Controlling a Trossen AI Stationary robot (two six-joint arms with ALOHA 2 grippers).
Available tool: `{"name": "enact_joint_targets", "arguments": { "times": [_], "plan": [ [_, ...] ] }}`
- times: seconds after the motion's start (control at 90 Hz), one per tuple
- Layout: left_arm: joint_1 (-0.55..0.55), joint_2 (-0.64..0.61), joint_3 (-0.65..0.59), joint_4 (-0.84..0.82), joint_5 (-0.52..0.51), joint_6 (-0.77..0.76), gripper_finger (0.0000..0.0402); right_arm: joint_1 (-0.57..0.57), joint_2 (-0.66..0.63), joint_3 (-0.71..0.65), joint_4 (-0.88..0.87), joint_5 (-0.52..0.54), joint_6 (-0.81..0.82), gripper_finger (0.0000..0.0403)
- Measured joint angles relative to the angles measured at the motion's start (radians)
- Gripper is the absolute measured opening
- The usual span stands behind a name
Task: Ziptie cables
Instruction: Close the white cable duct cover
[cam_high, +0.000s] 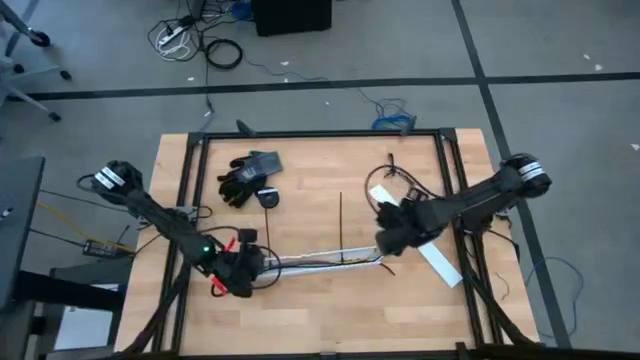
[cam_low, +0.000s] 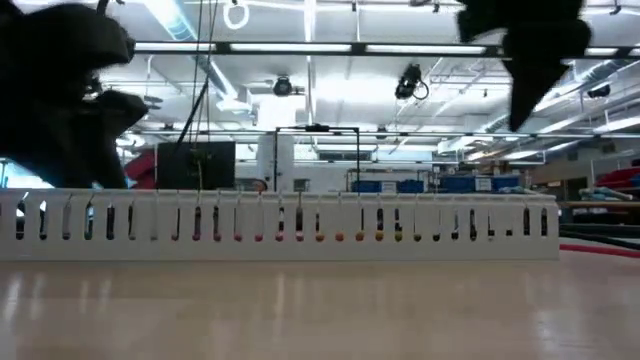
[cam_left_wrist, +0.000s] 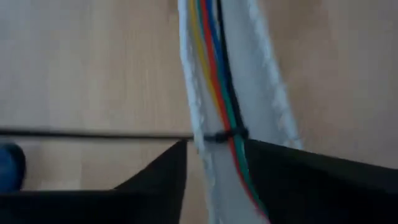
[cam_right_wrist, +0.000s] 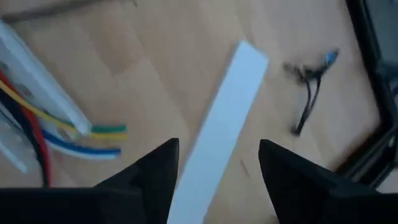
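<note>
Left pincer (cam_left_wrist: 214, 165), spread wide, straddles the cables (cam_left_wrist: 214, 74) in the white channel (cam_high: 320, 261) mid-worktop (cam_high: 300, 320). The ziptie (cam_left_wrist: 93, 133) wraps them. Right pincer (cam_right_wrist: 217, 180), open, hovers over a white strip (cam_right_wrist: 227, 118).

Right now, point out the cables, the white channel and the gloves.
cables (cam_left_wrist: 214, 74): left wrist view, on the coloured strands.
white channel (cam_low: 300, 225): low view, on its slotted side wall.
gloves (cam_high: 243, 176): high view, on the palm area.

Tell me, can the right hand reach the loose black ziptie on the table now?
Probably yes. The right hand is open and empty, and the ziptie lies on bare wood just beside it, with nothing between them.
</note>
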Motion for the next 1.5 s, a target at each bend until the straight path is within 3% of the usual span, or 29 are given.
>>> {"name": "enact_joint_targets", "arguments": {
  "times": [0.133,0.344,0.544,0.756,1.2,1.5],
  "plan": [
    [-0.002,-0.028,0.129,-0.165,-0.072,0.029,0.0196,0.036,-0.06,-0.114,0.016,-0.002,0.074,0.022],
    [-0.001,-0.033,0.318,-0.37,-0.205,0.093,0.0199,0.037,-0.067,-0.17,0.14,-0.004,0.022,0.0217],
    [0.053,-0.054,0.367,-0.565,-0.319,0.008,0.0199,-0.03,-0.067,-0.171,0.119,-0.003,0.049,0.0218],
    [0.209,-0.125,0.325,-0.455,-0.32,0.185,0.0199,-0.065,-0.067,-0.171,0.105,0.019,-0.027,0.0218],
    [0.617,-0.194,0.267,0.067,0.109,0.747,0.02,-0.159,-0.067,-0.171,0.109,-0.01,0.03,0.0236],
    [0.975,-0.191,0.282,0.102,0.353,0.768,0.02,-0.297,-0.067,-0.171,0.105,-0.122,-0.022,0.0307]
  ]
}}
